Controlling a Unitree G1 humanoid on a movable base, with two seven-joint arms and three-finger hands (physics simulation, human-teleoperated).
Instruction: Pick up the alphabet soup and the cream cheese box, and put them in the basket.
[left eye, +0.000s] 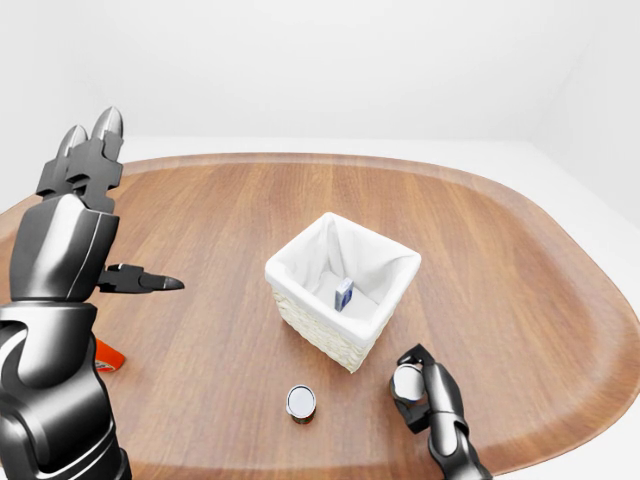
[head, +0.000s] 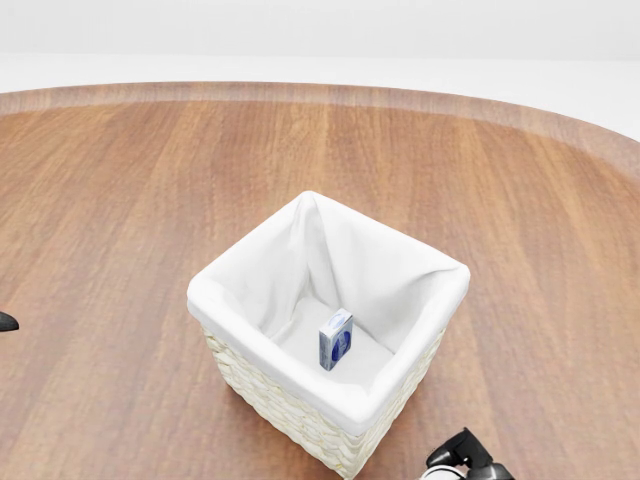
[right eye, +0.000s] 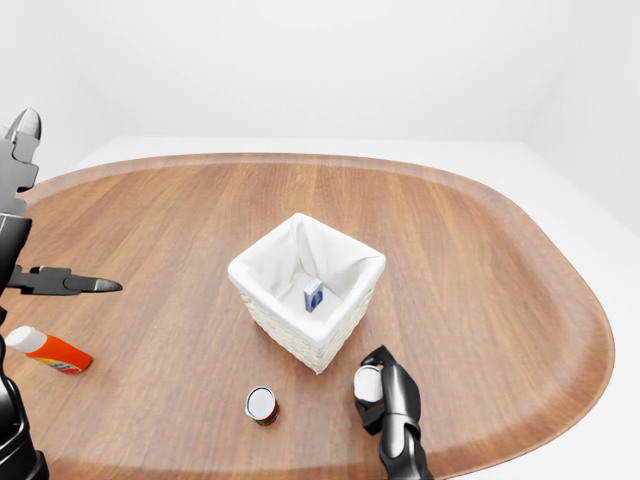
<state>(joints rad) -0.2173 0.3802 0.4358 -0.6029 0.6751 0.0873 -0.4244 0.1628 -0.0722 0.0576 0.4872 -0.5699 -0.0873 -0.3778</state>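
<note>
One basket (head: 300, 420), one cream cheese box (head: 336, 340), one alphabet soup (right eye: 262, 405) can and one white-capped orange bottle (right eye: 50, 350) are counted on the oval table (right eye: 480, 260). The box is seen standing on end inside the basket, its long axis upright. The can is stood upright near the table's lower edge in the right-eye view, below the basket. The left hand (left eye: 95, 200) is held raised with fingers spread, empty. The right hand (right eye: 380, 395) is curled round something pale and round, holding it.

Oval wooden table (right eye: 480, 230); white floor (right eye: 570, 200); plain white walls (right eye: 320, 60).
</note>
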